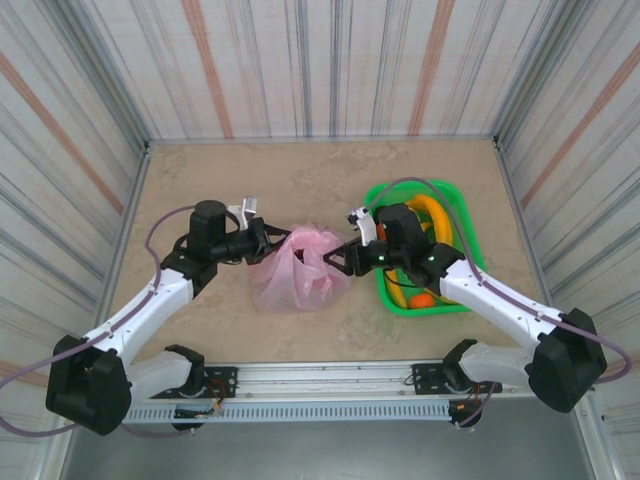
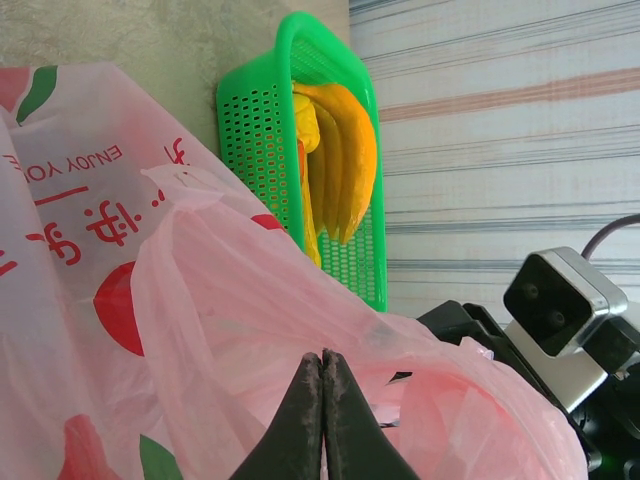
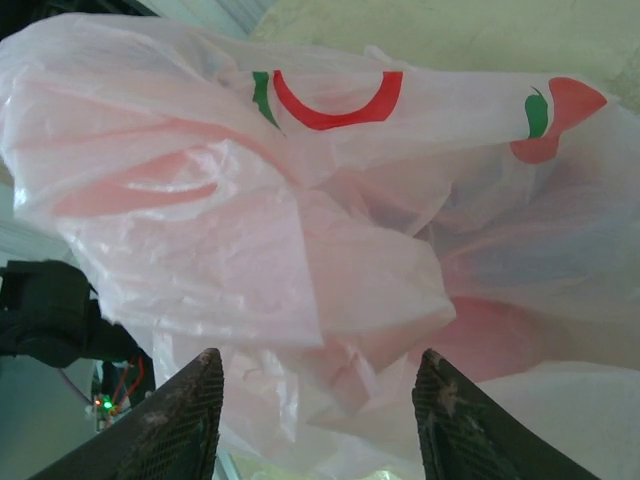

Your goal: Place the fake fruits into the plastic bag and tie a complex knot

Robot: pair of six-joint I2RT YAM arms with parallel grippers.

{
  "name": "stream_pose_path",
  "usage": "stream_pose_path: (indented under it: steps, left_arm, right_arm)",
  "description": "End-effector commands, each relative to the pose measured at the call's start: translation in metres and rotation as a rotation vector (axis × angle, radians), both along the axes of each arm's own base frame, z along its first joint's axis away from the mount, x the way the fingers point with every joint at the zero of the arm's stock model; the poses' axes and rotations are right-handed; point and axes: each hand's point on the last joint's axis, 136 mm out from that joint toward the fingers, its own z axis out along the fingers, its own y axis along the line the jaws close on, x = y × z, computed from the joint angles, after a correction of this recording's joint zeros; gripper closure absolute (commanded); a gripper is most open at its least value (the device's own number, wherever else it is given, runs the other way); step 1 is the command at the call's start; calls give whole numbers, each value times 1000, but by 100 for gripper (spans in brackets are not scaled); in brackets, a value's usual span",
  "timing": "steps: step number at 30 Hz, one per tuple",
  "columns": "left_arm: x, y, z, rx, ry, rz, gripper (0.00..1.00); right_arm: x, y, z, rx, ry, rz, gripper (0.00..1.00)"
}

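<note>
1. Bag (image 1: pixel 295 268) sits on the tabletop (image 1: pixel 300 180) at mid-width, straight between your two grippers; it stands bunched and upright, and I see no knot in it.
2. Left gripper (image 1: pixel 262 240) is at the bag's left edge; in the left wrist view its fingers (image 2: pixel 310 410) are pressed together with pink film right at the tips; whether a fold is caught between them I cannot tell.
3. Right gripper (image 1: pixel 340 258) meets the bag from the opposite side; in the right wrist view its fingers (image 3: pixel 190 420) stand apart, with a loose fold of film hanging into the gap; nothing is clamped there yet.
4. The relation to watch: the bag lies to the left of the right gripper and directly ahead of it, so both arms are equally near and pull along one left-right line across the bag's mouth; the right one should need only a short reach and a squeeze to take its side.
5. Basket (image 1: pixel 455 200) is just behind the right arm; bananas (image 2: pixel 345 160) and an orange ball (image 1: pixel 422 298) lie in it, so filling looks unfinished to me; a dark red shape shows through the film, fruit or print I cannot say.
6. Risk, as I judge it: thin film may slip from a shallow pinch; take a thick fold.
</note>
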Motion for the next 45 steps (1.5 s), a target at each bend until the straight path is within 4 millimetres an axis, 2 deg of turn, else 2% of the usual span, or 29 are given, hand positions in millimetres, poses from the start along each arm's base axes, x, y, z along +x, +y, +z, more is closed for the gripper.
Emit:
stream_pose_path:
  steps: [1,7,15,20,24,29,38,40,45]
  left_arm:
    - [-3,-4,17,-17,-50,-26,100]
    - [-4,-3,15,-5,-50,-24,100]
    - [-2,0,13,16,-57,-10,100]
    - [1,4,11,23,-56,3,100]
    - [5,13,10,37,-59,24,100]
    - [7,24,9,52,-64,46,100]
    - [5,23,8,47,-68,29,100]
    - [4,21,8,45,-70,23,100]
    - [2,12,10,37,-76,-5,100]
  right_arm:
    - [8,9,19,49,-17,1,49]
    - [13,9,22,43,-25,-16,57]
    - [14,-10,10,-29,-20,-82,90]
    - [7,-23,2,-78,-7,-100,99]
    - [2,-36,-9,-121,11,-122,99]
    - [-2,-47,-13,-147,13,-137,99]
    - [-6,-35,-4,-94,-6,-66,98]
    - [-8,-32,1,-82,-27,-40,93]
    - [-19,-39,15,-120,-150,38,65]
